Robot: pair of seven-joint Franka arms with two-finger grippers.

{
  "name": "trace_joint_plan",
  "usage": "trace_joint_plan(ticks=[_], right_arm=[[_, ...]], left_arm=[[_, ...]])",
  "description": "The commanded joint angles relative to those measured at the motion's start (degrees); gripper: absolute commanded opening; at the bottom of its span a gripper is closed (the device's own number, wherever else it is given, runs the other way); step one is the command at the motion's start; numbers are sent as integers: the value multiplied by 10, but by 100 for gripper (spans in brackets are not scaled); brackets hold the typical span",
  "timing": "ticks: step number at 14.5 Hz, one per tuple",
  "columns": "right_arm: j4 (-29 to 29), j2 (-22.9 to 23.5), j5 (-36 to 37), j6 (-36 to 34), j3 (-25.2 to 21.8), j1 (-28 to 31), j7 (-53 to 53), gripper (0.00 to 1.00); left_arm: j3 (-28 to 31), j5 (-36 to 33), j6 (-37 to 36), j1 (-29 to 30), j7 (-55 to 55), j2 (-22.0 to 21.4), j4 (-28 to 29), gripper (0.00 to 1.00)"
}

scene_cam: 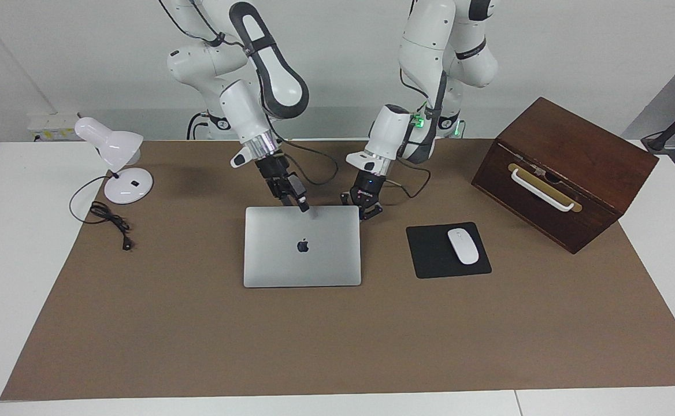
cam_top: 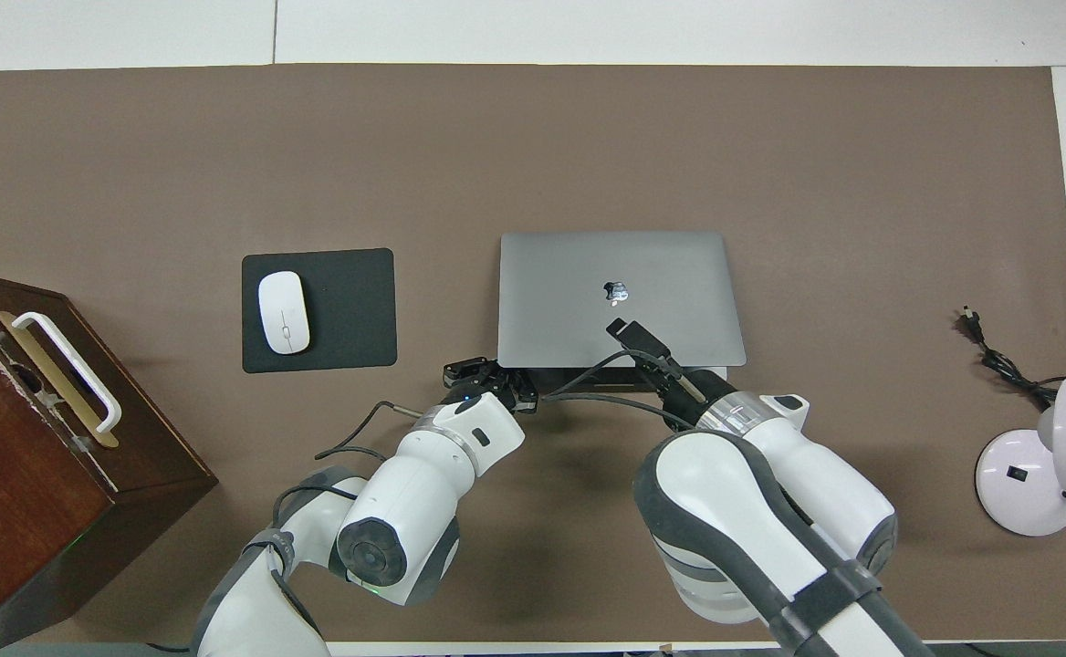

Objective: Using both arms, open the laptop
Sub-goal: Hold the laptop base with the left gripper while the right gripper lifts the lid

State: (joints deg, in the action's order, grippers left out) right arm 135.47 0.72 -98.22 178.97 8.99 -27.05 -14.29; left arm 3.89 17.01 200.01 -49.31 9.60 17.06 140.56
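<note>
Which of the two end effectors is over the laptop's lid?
The right end effector, over the partly open slim silver-grey laptop near its robot-side edge. The left end effector is low beside the laptop's robot-side corner, toward the black mouse pad.

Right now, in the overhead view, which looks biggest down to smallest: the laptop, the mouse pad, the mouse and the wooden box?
1. Wooden box, though it sits near the camera and is cut off by the picture's edge, so its rank is unsure.
2. Laptop.
3. Mouse pad.
4. Mouse, clearly the smallest.
</note>
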Motion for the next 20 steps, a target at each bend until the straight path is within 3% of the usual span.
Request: trace_joint_plan(ticks=[1, 9, 20], right_arm=[[-13, 7, -12, -8, 3, 17, -34, 100], [-50, 26, -5, -13, 2, 25, -95, 100], [-51, 39, 155, -9, 0, 45, -130, 100]], left_arm=[[-1, 0, 9, 4, -10, 18, -10, 0], [-1, 0, 9, 4, -11, 18, -10, 0], [-1, -1, 9, 4, -20, 18, -10, 0]])
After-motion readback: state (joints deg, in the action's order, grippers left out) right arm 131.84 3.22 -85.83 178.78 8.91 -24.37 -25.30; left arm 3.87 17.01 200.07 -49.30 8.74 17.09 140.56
